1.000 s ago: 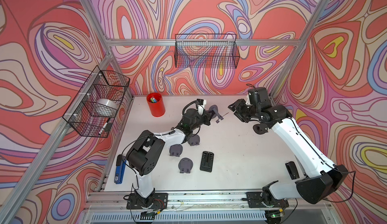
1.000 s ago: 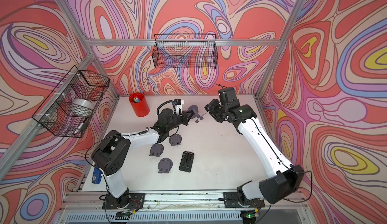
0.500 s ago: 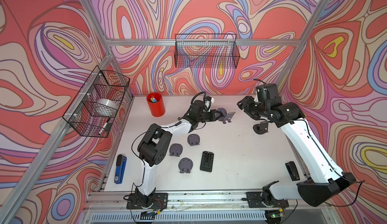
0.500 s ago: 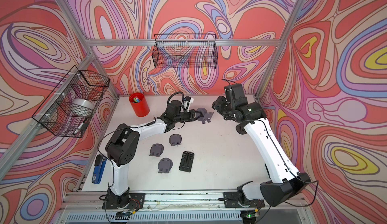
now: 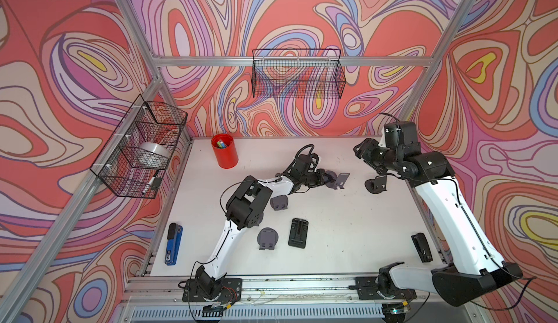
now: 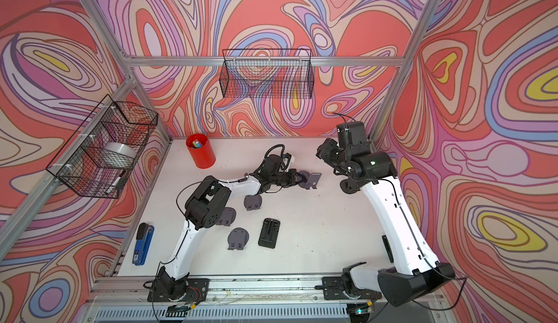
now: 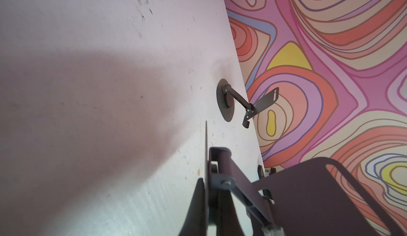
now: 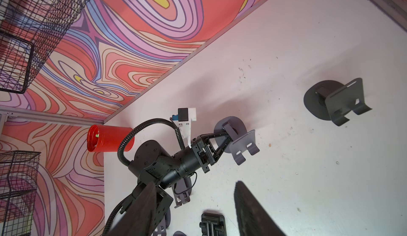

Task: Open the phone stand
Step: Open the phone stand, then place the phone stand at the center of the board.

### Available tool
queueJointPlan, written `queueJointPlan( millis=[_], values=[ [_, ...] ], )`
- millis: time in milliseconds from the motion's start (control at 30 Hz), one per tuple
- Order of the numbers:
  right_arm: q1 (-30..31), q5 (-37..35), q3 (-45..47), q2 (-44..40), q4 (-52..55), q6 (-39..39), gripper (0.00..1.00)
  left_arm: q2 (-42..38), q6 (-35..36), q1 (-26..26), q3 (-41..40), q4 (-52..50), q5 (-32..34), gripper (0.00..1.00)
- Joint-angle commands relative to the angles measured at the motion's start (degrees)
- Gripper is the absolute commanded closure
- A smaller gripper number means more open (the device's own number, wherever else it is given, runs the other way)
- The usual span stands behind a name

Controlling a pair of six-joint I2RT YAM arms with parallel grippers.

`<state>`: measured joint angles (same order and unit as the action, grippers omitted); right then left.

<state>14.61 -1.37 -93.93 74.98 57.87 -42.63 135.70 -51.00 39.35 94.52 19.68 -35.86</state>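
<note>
Now, left end effector [image 8: 225,135]: clamped on the round base of the grey phone stand [image 8: 243,143], jaws pinched near the hinge.
Right end effector [image 5: 362,153]: jaws apart and empty, raised over the back of the table [image 5: 347,231], well apart from the held stand.
Phone stand: mid-table toward the back wall, between the two arms, its slotted plate swung up off the base. Whether the base rests on the table or hangs just above it is hard to tell.
Handling: likely light, stiff sheet metal with a smooth finish and tight hinges, so it should pivot rather than bend.
Where to hold: probably the base rim to anchor it and the plate's free edge to swing it.
Surroundings: a second opened stand [image 5: 376,184] sits near the right arm; folded stands [image 5: 267,238] lie nearer the front.
</note>
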Motion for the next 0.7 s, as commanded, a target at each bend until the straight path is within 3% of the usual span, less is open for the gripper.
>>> queueJointPlan(
  millis=[0, 667],
  values=[
    [-1.11, 1.09, 1.75, -0.98, -0.2, 1.49, 0.41, 1.79, -1.15, -0.07, 2.42, 1.66, -1.06, 1.0],
    [-2.4, 2.6, 4.9, -1.81, -2.32, 1.49, 0.41, 3.5, 1.89, -0.09, 4.79, -10.41, 3.79, 1.0]
  ],
)
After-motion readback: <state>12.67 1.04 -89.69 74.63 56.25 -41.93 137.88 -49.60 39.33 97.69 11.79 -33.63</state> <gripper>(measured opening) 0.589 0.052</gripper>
